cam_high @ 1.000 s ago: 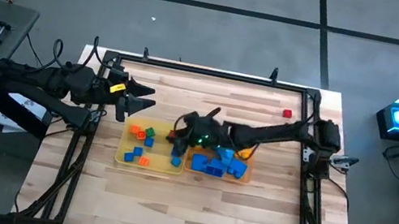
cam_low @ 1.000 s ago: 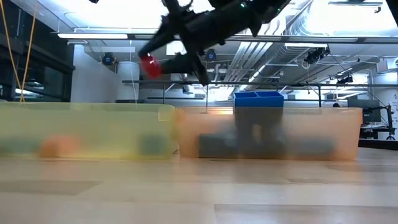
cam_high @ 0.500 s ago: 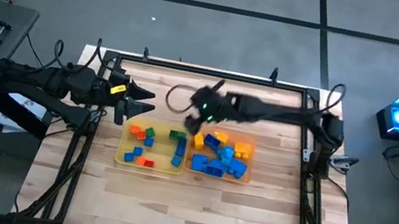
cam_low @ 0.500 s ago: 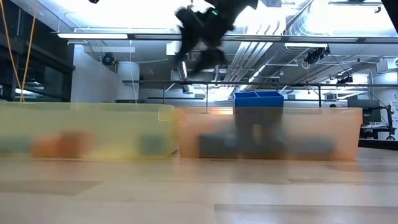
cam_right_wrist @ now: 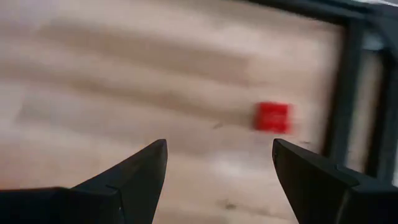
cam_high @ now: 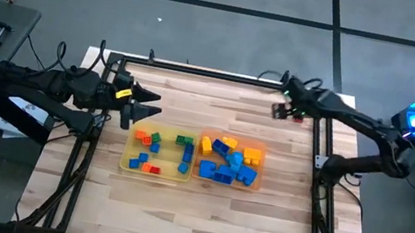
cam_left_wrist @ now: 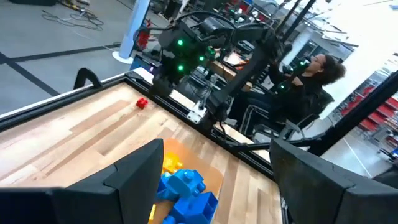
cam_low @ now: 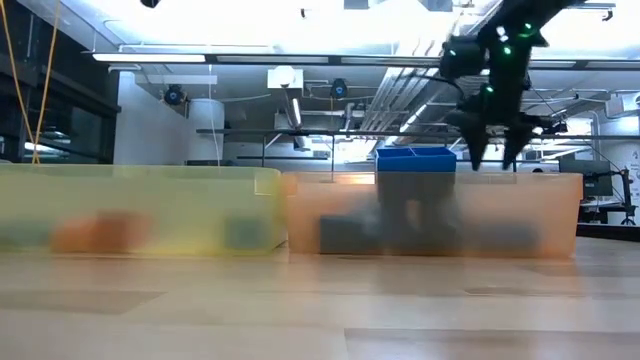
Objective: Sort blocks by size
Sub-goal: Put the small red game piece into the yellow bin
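Tiny blocks lie in the yellow tray (cam_high: pixel 157 152) and larger blue, yellow and orange blocks in the orange tray (cam_high: pixel 229 162). One blue block (cam_low: pixel 415 160) sticks up above the orange tray's rim. A lone red block (cam_high: pixel 299 118) lies on the wood near the table's far right corner; it also shows in the right wrist view (cam_right_wrist: pixel 272 117). My right gripper (cam_high: pixel 280 111) hovers open and empty just left of it, above the table (cam_low: pixel 495 150). My left gripper (cam_high: pixel 145 105) waits open and empty high up, behind the left part of the yellow tray.
The two trays stand side by side at the table's middle. The black frame rail (cam_high: pixel 318 128) runs close behind the red block on the right. A person (cam_left_wrist: pixel 311 74) sits beyond the table's right edge. Bare wood lies in front of the trays.
My right gripper has swung from above the trays toward the table's far right corner, over to the lone red block. The red block that it held a second ago is gone from its fingers, which now stand apart.
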Controlling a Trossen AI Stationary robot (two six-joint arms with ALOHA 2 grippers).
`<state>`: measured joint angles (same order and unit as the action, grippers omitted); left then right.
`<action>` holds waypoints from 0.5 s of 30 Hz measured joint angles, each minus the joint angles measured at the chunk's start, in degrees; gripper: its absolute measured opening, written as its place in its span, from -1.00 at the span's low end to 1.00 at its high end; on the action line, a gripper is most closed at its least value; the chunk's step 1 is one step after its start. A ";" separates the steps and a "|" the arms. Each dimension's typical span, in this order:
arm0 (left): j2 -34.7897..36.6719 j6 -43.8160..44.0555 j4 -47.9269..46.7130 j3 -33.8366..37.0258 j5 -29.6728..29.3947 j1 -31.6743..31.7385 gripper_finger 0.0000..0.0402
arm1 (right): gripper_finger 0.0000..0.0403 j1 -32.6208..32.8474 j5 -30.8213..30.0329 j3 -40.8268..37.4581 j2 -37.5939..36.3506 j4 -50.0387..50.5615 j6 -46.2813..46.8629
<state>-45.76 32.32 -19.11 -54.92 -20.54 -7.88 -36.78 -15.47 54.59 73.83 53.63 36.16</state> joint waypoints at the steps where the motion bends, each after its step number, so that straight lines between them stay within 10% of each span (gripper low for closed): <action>1: 0.00 0.02 0.01 -0.02 -0.42 0.00 0.39 | 0.42 -2.47 -0.58 -0.46 -0.50 -0.29 0.50; 15: 0.02 3.48 0.06 -0.01 -1.35 0.00 0.39 | 0.42 -21.23 6.77 4.93 21.00 0.94 -5.05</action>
<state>-45.74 35.79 -19.05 -54.93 -21.89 -7.88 -58.01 -8.70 59.52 94.84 54.57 31.11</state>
